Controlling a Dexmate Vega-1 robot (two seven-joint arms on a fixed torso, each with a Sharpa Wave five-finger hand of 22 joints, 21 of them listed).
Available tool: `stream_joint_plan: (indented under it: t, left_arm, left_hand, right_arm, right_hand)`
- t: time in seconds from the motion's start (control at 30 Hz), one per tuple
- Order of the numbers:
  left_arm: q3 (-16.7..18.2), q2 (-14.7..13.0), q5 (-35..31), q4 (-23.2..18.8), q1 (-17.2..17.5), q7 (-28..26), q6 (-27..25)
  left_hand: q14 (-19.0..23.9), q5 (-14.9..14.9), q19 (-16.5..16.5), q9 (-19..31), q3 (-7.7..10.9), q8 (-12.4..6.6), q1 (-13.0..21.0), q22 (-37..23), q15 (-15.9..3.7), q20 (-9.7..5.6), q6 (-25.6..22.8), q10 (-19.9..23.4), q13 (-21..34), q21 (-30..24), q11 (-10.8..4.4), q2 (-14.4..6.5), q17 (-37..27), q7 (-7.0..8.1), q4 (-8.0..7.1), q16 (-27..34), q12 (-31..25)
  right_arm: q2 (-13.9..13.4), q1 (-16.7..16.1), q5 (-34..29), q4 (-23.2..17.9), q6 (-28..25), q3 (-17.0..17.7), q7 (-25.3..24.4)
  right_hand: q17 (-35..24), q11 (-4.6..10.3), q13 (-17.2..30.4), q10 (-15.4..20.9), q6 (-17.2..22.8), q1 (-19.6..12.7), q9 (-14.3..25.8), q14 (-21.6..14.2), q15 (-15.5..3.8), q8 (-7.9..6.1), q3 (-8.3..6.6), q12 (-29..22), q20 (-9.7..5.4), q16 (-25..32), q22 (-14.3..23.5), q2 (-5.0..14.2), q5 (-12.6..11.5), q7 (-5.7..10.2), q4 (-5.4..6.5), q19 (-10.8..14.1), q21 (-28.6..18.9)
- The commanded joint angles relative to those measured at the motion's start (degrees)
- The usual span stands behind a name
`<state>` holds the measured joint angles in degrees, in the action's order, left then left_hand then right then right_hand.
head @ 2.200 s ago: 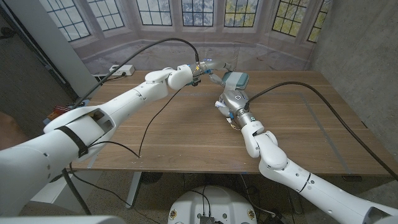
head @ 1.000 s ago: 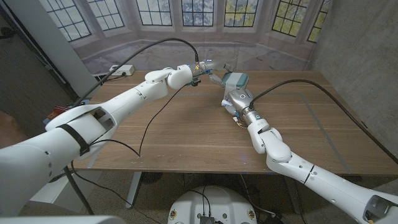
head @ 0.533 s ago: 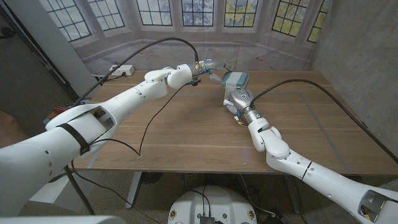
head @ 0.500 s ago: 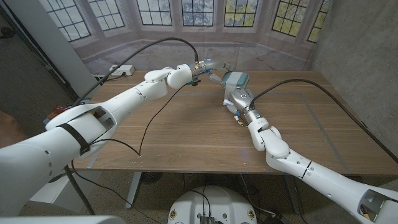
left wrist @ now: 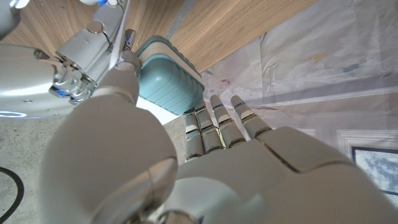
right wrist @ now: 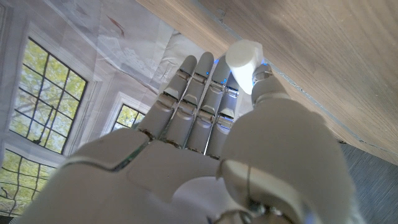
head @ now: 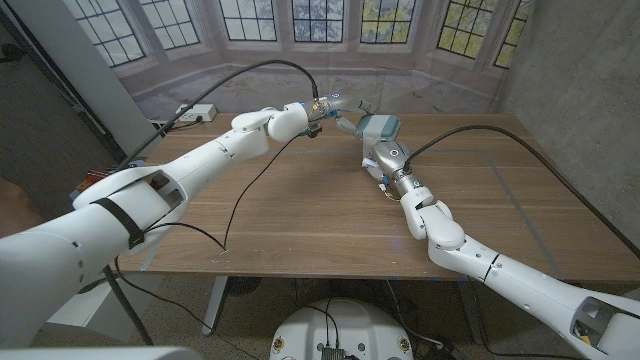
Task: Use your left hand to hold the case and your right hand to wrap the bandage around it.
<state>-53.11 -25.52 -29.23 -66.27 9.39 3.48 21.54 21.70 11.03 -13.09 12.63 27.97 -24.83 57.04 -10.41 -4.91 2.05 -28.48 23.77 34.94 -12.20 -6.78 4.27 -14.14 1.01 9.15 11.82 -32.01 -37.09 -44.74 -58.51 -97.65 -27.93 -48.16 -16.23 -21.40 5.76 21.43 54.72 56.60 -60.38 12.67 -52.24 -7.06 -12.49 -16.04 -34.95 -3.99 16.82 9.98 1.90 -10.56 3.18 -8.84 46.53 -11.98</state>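
A teal ribbed case (head: 380, 126) is held up above the far middle of the wooden table (head: 300, 215). My left hand (head: 335, 110) grips it from its left side; in the left wrist view my thumb and fingers (left wrist: 219, 123) sit on opposite sides of the case (left wrist: 166, 73). My right hand (head: 386, 157) is just in front of the case, close against it. In the right wrist view a white bandage roll (right wrist: 244, 57) is pinched between the thumb and the fingers (right wrist: 199, 106). The right hand (left wrist: 74, 56) also appears beside the case in the left wrist view.
A white power strip (head: 196, 113) lies at the table's far left. Black cables (head: 240, 195) trail across the table from both wrists. A printed window backdrop hangs right behind the table's far edge. Bare wood spreads to the right of my right arm.
My right hand has moved a little to the right and down, staying close to the case, with its forearm stretching out further. The left hand and the case have stayed put.
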Motion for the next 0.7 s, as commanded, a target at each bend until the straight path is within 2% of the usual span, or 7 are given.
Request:
stream_joint_plan:
  t: [0.03, 0.2, 0.3, 0.7]
  left_arm:
    - [-0.1, 0.4, 0.5, 1.1, -0.3, 0.3, 1.2]
    - [-0.2, 0.5, 0.7, 1.5, -0.4, 0.4, 1.5]
    - [-0.2, 0.5, 0.7, 1.6, -0.5, 0.5, 1.5]
    - [-0.7, 1.3, 1.4, 3.7, -1.3, 1.2, 2.6]
  left_hand:
    - [0.2, 0.2, 0.0, 0.2, 0.66, -21.77, -3.4, -0.2, 0.41, 0.1, -4.7, 2.6, 0.1, 0.2, -2.09, -4.3, 0.0, 2.12, -0.39, 0.1, -0.3]
    - [0.1, 0.2, 0.0, 0.2, 0.63, -21.83, -3.5, -0.2, 0.46, 0.1, -4.9, 2.6, 0.1, 0.2, -2.44, -4.3, -0.1, 2.1, -0.42, 0.1, -0.3]
    - [0.1, 0.2, 0.0, 0.2, 0.56, -21.79, -3.6, -0.2, 0.48, 0.13, -4.8, 2.6, 0.1, 0.2, -1.95, -4.4, -0.1, 2.07, -0.49, 0.1, -0.3]
    - [0.1, 0.2, 0.0, 0.2, 0.52, -21.83, -3.5, -0.2, 0.47, 0.09, -4.9, 2.6, 0.1, 0.2, -2.16, -4.4, -0.1, 2.16, -0.36, 0.1, -0.3]
  right_arm:
    - [-0.4, 1.0, 2.9, 1.4, -0.5, 0.4, -0.4]
    - [-0.4, 1.7, 3.3, 2.2, -0.9, 0.4, -1.1]
    - [-0.7, 2.2, 3.5, 2.6, -0.5, 0.2, -1.2]
    - [-2.0, 3.6, 4.3, 3.0, 0.3, 0.1, -0.7]
  right_hand:
    - [-0.3, 0.17, 0.1, 0.3, 0.2, -0.2, 0.3, -0.6, -5.5, -0.4, -0.4, 0.1, -0.35, -0.1, 0.3, 0.5, 0.1, 0.5, -0.01, 0.3, -0.4]
    - [-0.3, 0.06, 0.1, 0.3, 0.2, -0.1, 0.3, -0.6, -5.46, -0.42, -0.42, 0.1, -0.33, -0.2, 0.3, 0.48, 0.1, 0.5, 0.03, 0.3, -0.3]
    - [-0.3, 0.12, 0.2, 0.3, 0.2, -0.1, 0.3, -0.6, -5.47, -0.43, -0.43, 0.1, -0.35, -0.2, 0.3, 0.5, 0.1, 0.5, 0.03, 0.3, -0.3]
    - [-0.4, 0.29, 0.3, 0.3, 0.3, -0.1, 0.3, -0.7, -5.48, -0.46, -0.45, 0.1, -0.42, -0.3, 0.3, 0.4, 0.1, 0.49, -0.01, 0.2, -0.3]
